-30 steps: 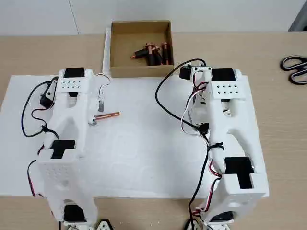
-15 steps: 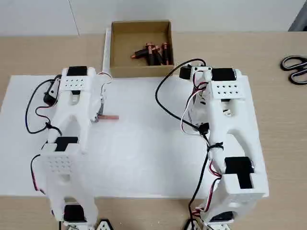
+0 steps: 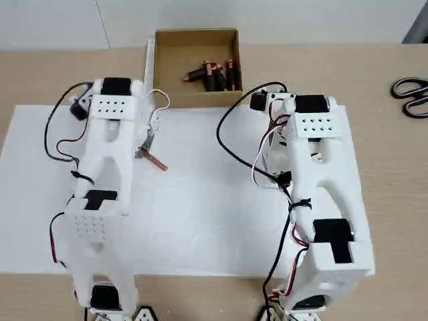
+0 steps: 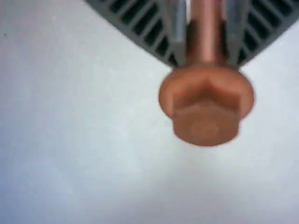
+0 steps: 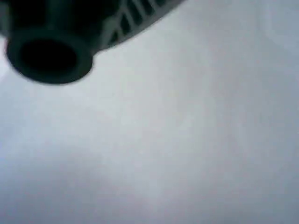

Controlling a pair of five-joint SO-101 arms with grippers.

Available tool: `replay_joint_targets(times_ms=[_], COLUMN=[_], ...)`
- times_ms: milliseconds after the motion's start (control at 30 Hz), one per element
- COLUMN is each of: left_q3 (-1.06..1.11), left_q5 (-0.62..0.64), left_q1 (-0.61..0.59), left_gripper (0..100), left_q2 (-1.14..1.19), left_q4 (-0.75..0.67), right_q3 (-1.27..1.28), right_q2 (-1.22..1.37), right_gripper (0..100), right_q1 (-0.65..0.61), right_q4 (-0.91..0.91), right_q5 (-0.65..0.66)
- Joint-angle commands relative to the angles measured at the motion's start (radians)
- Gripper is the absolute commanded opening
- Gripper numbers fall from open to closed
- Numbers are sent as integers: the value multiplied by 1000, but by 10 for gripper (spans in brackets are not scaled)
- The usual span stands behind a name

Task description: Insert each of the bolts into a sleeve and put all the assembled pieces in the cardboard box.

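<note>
My left gripper [image 3: 148, 150] is shut on a copper bolt [image 3: 159, 162] over the white mat, in front of the cardboard box [image 3: 151, 73]. In the left wrist view the bolt's hex head [image 4: 205, 107] points at the camera, its shank pinched between the ribbed fingers [image 4: 140, 23]. In the right wrist view a black sleeve [image 5: 49, 58] is held just above the mat, open end showing, against a ribbed finger [image 5: 133, 18]. From the high view the right arm [image 3: 314, 154] covers its own gripper. Several assembled pieces [image 3: 212, 73] lie in the box.
A white mat [image 3: 200, 221] covers the table's middle between the two arms. Scissors [image 3: 411, 93] lie on the wooden table at the far right. Cables loop off both arms near the box.
The left arm has shifted away from me and to the right, toward the box. The bolt has swung from pointing right to pointing down-right. The right arm has not moved.
</note>
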Motion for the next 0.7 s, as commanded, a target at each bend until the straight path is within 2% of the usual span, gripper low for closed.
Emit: replay_joint_targets(times_ms=[0,100,200,400,467,667], left_q3=[-50,-45,-35,-45,-50,-44], left_q5=[-74,-163,-367,-703,-753,-755], left_q1=[-25,-77,-121,-117,-110,-71], left_gripper=[6,6,6,6,6,6], left_q2=[-74,-104,-143,-236,-276,-440], left_q4=[25,25,25,23,23,23], right_q3=[-6,-6,-8,-35,-52,-64], right_q2=[-67,-67,-67,-101,-159,-430], right_gripper=[4,4,4,4,4,4], right_q1=[8,8,8,1,1,-1], right_q4=[5,5,5,7,7,5], right_q5=[-2,-2,-2,3,5,6])
